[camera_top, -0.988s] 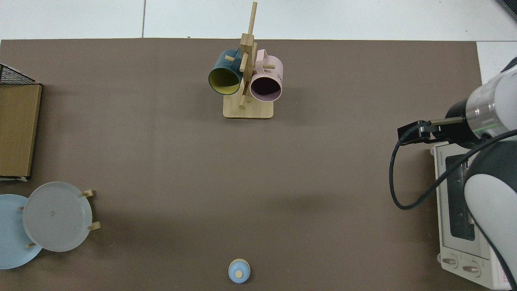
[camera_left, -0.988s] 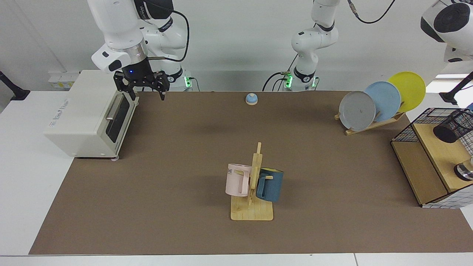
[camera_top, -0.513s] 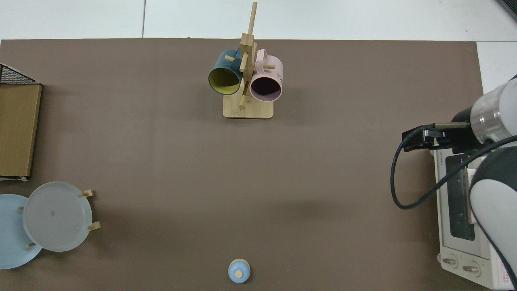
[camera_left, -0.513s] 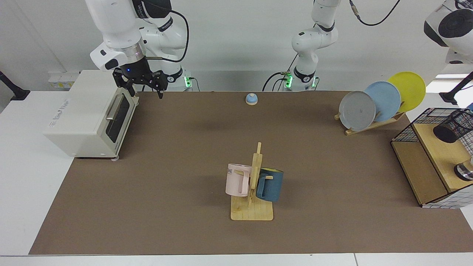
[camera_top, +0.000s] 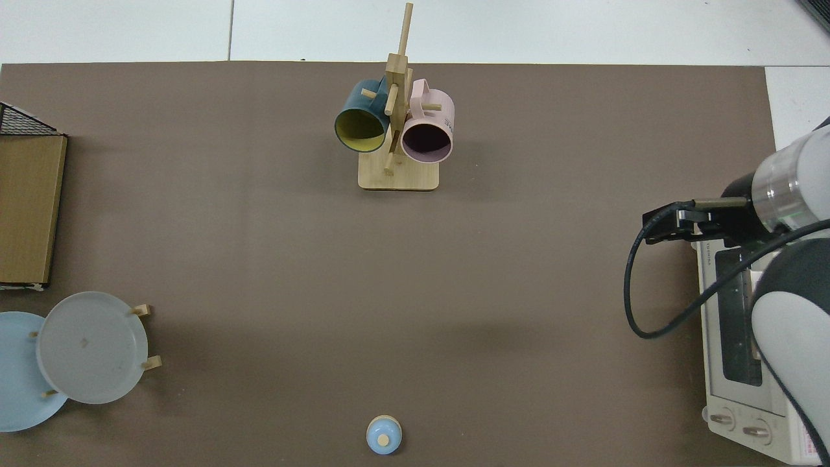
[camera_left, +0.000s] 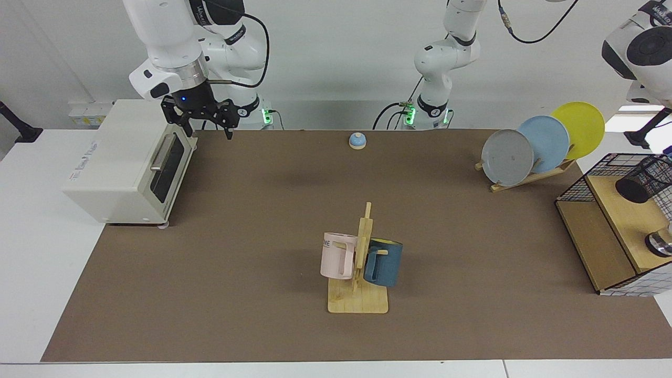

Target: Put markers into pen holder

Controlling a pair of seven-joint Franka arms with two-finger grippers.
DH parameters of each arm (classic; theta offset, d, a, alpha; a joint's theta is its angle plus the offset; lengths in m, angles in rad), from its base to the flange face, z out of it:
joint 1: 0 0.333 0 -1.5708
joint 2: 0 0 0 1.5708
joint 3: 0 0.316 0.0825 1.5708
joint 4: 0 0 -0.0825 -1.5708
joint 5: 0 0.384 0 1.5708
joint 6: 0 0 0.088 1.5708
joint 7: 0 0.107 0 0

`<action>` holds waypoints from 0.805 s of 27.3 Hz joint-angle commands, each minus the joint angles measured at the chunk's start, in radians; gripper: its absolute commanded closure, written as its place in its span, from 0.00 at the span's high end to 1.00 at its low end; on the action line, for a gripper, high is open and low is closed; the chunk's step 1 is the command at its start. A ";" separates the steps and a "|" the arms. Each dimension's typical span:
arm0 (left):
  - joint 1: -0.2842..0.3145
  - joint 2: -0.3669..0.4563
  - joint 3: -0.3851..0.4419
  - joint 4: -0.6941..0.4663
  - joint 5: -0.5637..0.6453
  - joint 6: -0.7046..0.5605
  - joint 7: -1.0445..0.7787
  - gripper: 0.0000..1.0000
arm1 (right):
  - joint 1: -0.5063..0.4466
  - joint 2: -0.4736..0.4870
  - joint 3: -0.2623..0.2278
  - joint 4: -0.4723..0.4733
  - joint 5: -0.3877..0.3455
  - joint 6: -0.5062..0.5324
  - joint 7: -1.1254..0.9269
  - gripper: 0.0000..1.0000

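The pen holder (camera_left: 650, 176), a black mesh cup, sits on the upper wooden shelf of a wire rack at the far right edge of the facing view, its dark mouth turned toward the camera. No markers show in either view. My right gripper (camera_left: 206, 129) hangs open and empty above the back left of the mat, beside the top front corner of a white toaster oven (camera_left: 123, 163). In the top view the same hand (camera_top: 677, 220) is at the right edge. Of my left arm only a white link (camera_left: 643, 50) shows at the upper right; its gripper is out of view.
A wooden mug tree (camera_left: 359, 278) with a pink mug (camera_left: 336, 256) and a blue mug (camera_left: 384, 262) stands front centre. A plate rack with grey, blue and yellow plates (camera_left: 508, 156) is back right. A small blue bell (camera_left: 357, 140) sits at the back. The wire rack (camera_left: 593, 241) borders the right side.
My right gripper has barely moved, still open. The left arm's link at the upper right has shifted a little downward.
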 commanded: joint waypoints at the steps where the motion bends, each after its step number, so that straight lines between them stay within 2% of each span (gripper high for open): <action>1: 0.019 -0.011 -0.006 -0.026 -0.032 0.029 0.051 0.00 | -0.018 -0.020 0.010 -0.020 0.016 0.009 0.015 1.00; 22: 0.034 0.013 -0.005 -0.029 -0.066 0.068 0.083 0.00 | -0.018 -0.020 0.010 -0.020 0.016 0.011 0.015 1.00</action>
